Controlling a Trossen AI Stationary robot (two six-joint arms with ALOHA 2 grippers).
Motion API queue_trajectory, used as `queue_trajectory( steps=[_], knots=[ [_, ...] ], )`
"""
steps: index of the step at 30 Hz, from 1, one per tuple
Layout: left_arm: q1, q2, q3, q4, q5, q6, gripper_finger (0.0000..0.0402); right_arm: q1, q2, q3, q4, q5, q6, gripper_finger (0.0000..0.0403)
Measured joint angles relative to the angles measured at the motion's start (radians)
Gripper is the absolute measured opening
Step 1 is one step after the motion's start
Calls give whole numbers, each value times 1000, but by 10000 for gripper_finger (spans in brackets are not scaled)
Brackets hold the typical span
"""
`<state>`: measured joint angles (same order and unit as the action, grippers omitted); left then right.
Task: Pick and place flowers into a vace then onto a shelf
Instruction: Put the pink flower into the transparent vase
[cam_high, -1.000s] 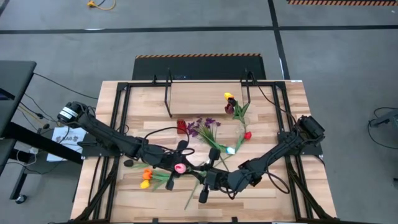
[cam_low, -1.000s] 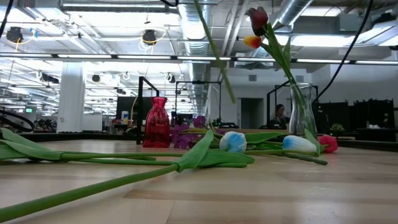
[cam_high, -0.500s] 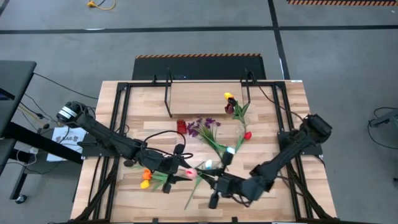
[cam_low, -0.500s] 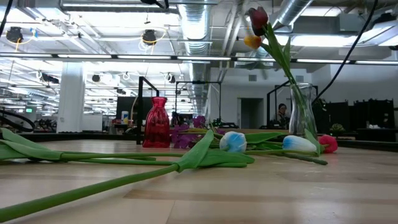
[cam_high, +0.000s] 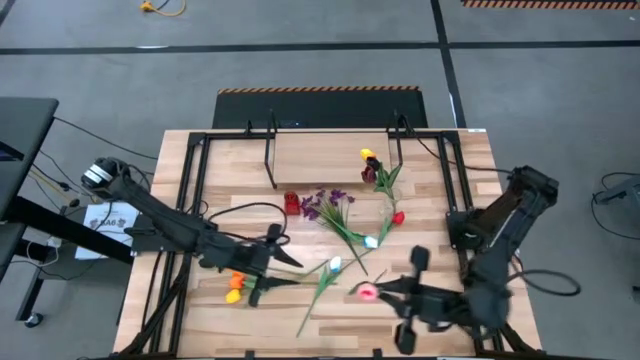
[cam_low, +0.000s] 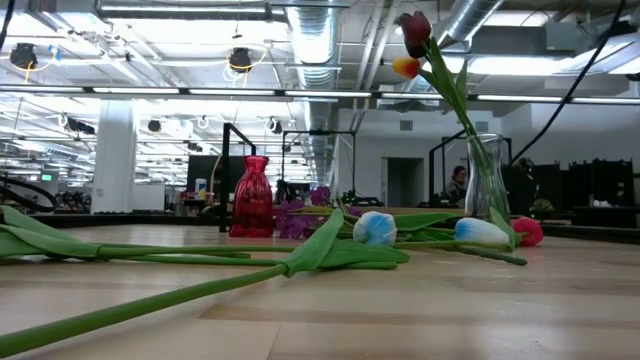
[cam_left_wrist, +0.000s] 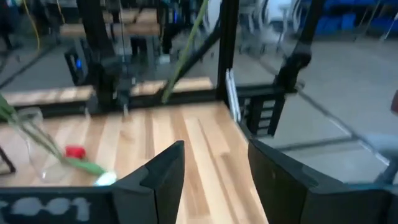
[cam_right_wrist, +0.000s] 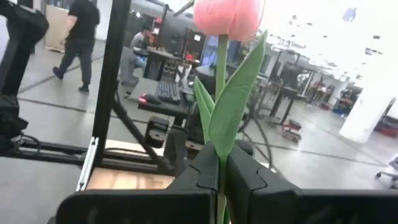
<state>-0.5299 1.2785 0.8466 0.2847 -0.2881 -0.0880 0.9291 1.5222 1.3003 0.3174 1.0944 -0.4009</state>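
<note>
Nearest you, your right gripper sits over the near right part of the table, its fingers pinched tight on the green stem of the pink tulip, whose bloom stands clear above the fingers in the right wrist view. Your left gripper is over the near left part of the table with its fingers parted and nothing between them; just beside it lie an orange tulip and a yellow tulip. Between the two grippers a long-stemmed white tulip lies flat on the boards, and a second white tulip lies a little farther back, with a red tulip to its right. Toward the middle you have the purple sprig lying next to a red vase. Farther back on the right stands the clear glass vase, holding a dark maroon tulip and a yellow-orange tulip. Farthest off, the shelf stands on its black legs along the far side of the table, with no flowers or vase on it.
</note>
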Motion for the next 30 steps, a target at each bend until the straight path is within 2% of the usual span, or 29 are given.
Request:
queue_trajectory(
  steps=[9, 12, 17, 22, 25, 30],
  knots=[
    [-38, -206, -224, 222, -9, 49, 167, 95, -119, 0, 246, 20, -338, 1],
    [-49, -268, -323, 325, -7, 53, 167, 103, -158, -34, 388, 38, -451, 0],
    [-54, -334, -454, 477, 39, 48, 167, 137, -235, -178, 797, 47, -712, 0],
    [-54, -345, -493, 545, 125, 34, 167, 186, -320, -356, 1251, 43, -1022, 0],
    [-54, -344, -493, 545, 134, 37, 167, 163, -408, -453, 1184, 37, -968, 0],
    [-54, -343, -493, 542, 119, 47, 167, 47, -489, -584, 1245, 38, -925, 0]
  ],
)
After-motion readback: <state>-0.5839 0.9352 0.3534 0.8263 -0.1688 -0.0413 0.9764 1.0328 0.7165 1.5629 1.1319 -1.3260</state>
